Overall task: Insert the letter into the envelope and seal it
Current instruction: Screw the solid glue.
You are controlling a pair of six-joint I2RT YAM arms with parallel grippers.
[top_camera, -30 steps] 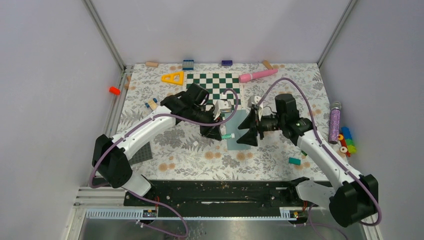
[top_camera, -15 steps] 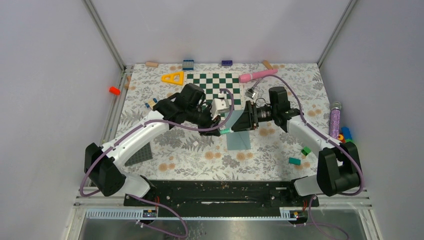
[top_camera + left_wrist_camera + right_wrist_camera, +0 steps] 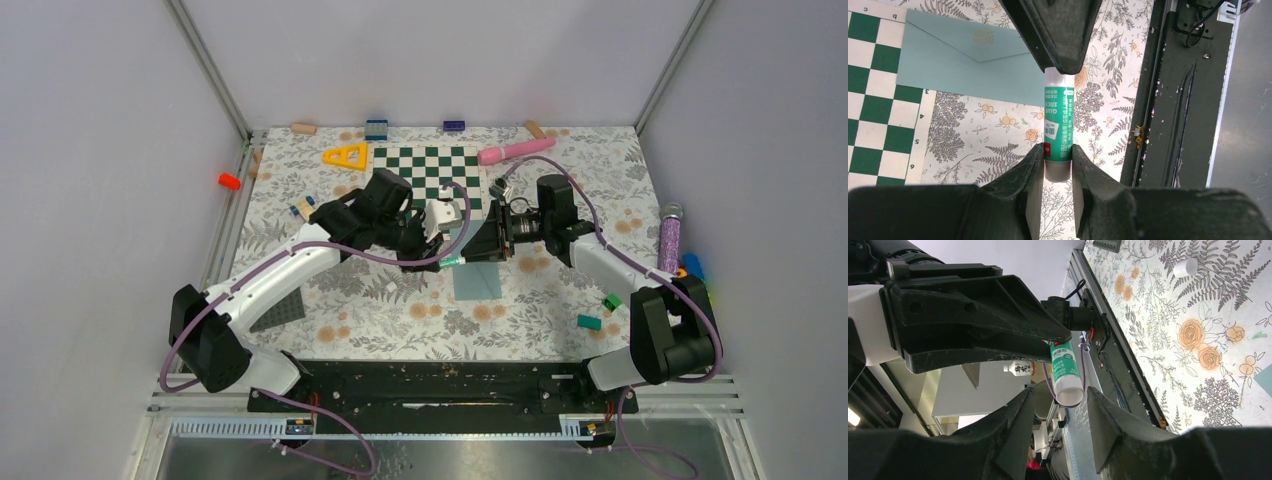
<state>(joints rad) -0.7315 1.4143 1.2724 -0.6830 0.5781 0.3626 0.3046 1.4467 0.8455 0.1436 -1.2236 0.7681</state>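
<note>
Sealing stage. Left gripper (image 3: 1057, 152) pinches the glue stick (image 3: 1058, 115); right gripper (image 3: 1062, 395), jaws spread, straddles its free end. Next, probably: clamp and twist.

floral table (image 3: 400, 312), chessboard (image 3: 425, 166), teal envelope (image 3: 478, 284)

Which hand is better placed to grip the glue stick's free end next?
Right. The right hand straddles the white free end of the glue stick, not yet clamped; the left hand is shut on the grey end.
</note>
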